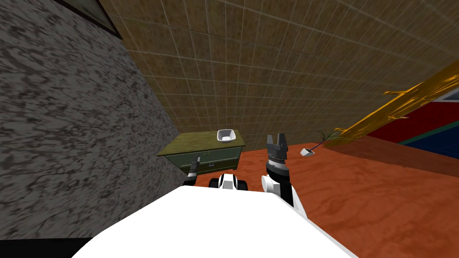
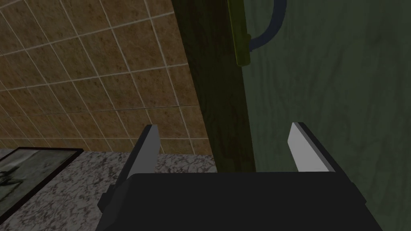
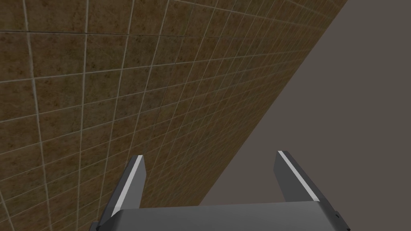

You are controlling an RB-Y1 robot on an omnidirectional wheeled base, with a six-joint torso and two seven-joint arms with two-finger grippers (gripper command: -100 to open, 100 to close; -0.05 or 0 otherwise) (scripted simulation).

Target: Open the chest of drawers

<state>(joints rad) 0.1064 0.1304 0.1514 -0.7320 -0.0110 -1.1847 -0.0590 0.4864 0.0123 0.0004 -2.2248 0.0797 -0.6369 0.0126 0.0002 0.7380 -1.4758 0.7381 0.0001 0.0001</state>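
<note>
**L claw open at chest front, handle not gripped**

Chest [image 1: 204,154] stands in the corner where the tiled wall [image 1: 278,67] meets the grey mottled wall [image 1: 67,134]. It has an olive top and a dark green front w/ two drawers, both looking flush from the head cam. A white bowl [image 1: 226,135] sits on the top, toward the robot's right end.

L gripper [image 1: 196,162] is low, right in front of the chest's front. In the wrist cam the L gripper [image 2: 223,125] is released, fingers [image 2: 149,148] spread wide w/ nothing pinched. A dark edge of the chest [image 2: 220,100] runs between them, and the green drawer front [image 2: 329,100] lies behind the other finger. A dark curved handle [image 2: 267,28] shows further along the front, apart from both fingertips (contact w/ the front itself: can't tell).

R gripper [image 1: 276,136] is held up beside the chest over the orange floor [image 1: 358,192], well apart from it. Wrist cam shows the R gripper [image 3: 209,154] also released, holding nothing.

A small plant in a white pot [image 1: 309,151] stands upright on the floor beyond the R arm.
</note>
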